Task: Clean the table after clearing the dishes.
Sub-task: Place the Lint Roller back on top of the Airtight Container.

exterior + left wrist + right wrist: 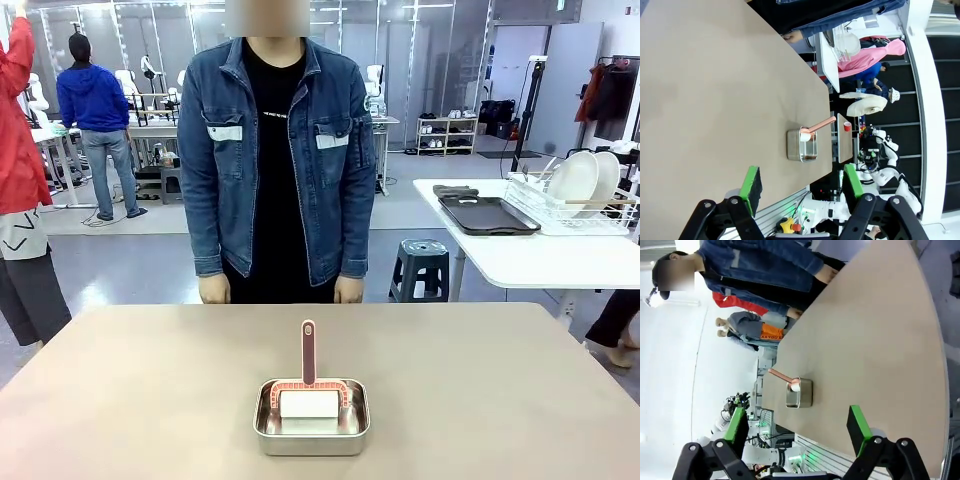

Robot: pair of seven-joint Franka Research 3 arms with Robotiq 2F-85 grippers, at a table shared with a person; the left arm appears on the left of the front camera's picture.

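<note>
Beige table (150, 390) bare of dishes; small steel pan (311, 432) with a roller tool sits near the robot-side edge, centre.

Table top carries the pan alone, standing flat. In the pan lies a white roller (308, 403) in a pink-red frame, its pink-red handle (308, 352) rising upright toward the far side. Person in a denim jacket (275, 160) stands at the far edge, both hands hanging at the sides, one hand (214, 289) just above the table line. Behind, to the right, a white table (530, 262) bears a dark tray (488, 214) and a wire rack with white plates (588, 180). Left gripper (802, 187) hangs over the near table edge, jaws apart, nothing between the green pads. Right gripper (797, 430) likewise, jaws spread wide and empty, pan well ahead of it.
</note>
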